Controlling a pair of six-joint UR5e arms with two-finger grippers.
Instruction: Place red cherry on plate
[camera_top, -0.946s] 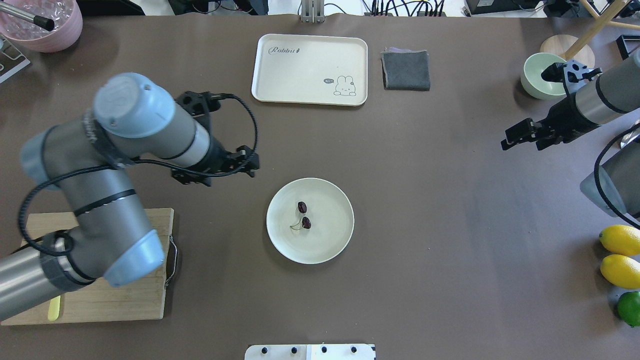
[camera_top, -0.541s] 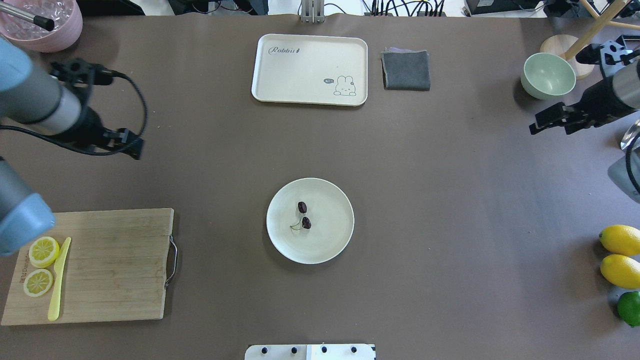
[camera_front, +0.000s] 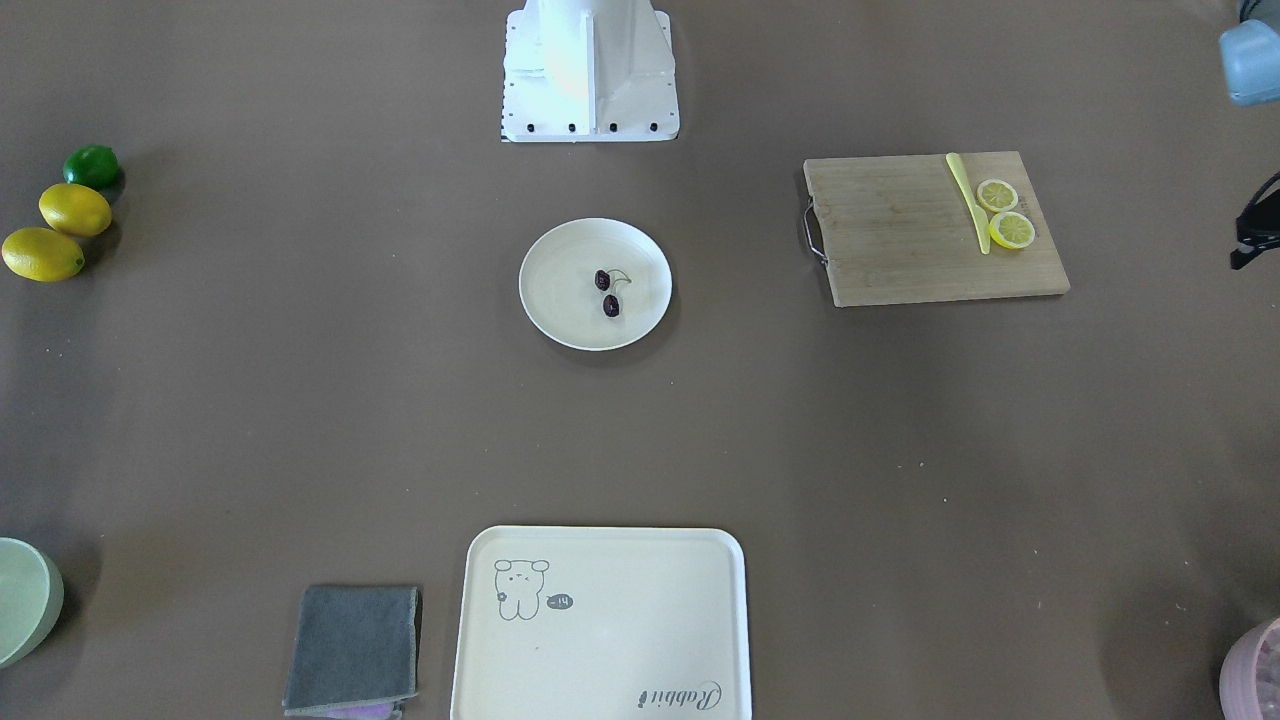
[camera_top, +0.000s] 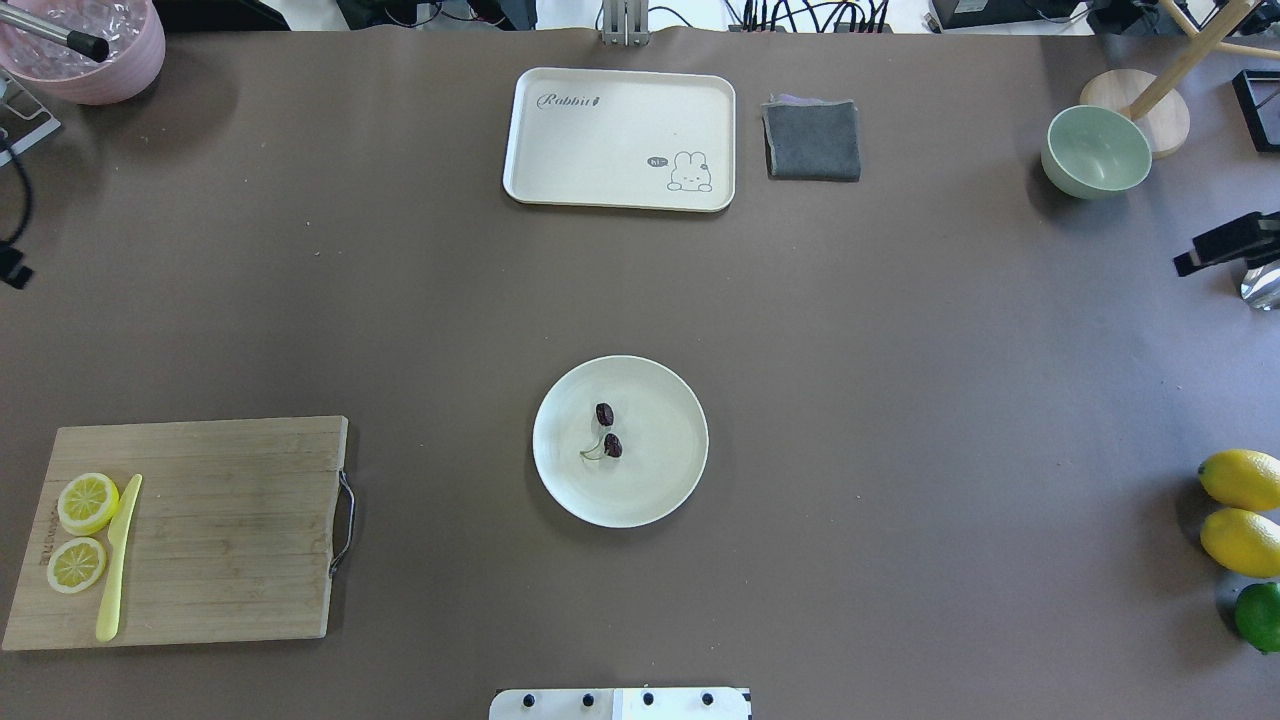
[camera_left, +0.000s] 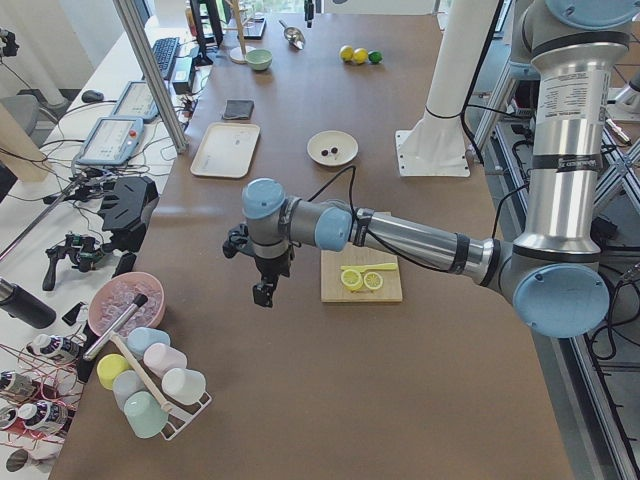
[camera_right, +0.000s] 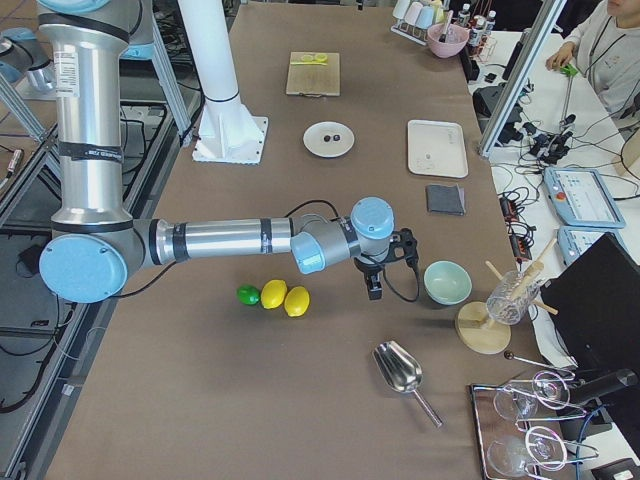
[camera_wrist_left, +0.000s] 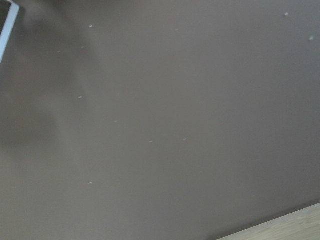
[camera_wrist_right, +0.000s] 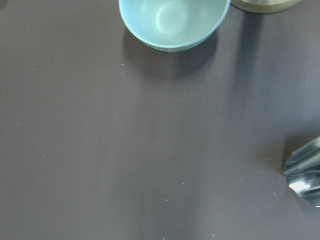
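The red cherry (camera_top: 607, 431), a dark pair on a thin green stem, lies on the round cream plate (camera_top: 662, 472) at the table's middle, also seen in the front view as cherry (camera_front: 606, 293) on plate (camera_front: 560, 300). Nothing touches it. My left gripper (camera_top: 12, 270) shows only as a black sliver at the overhead view's left edge, far from the plate. My right gripper (camera_top: 1200, 258) is half cut off at the right edge, near the green bowl. I cannot tell whether either is open or shut. The left wrist view shows mostly bare table, the right one also the green bowl.
A wooden cutting board (camera_top: 220, 530) with lemon slices and a yellow knife lies front left. At the back are the rabbit tray (camera_top: 620, 140), a grey cloth (camera_top: 811, 140) and the green bowl (camera_top: 1096, 150). Lemons and a lime (camera_top: 1240, 510) sit at the right edge.
Both arms have drawn back outward: the left swung away from the plate and off to the left, uncovering the cutting board, and the right slid further right. Cherry and plate have not moved.
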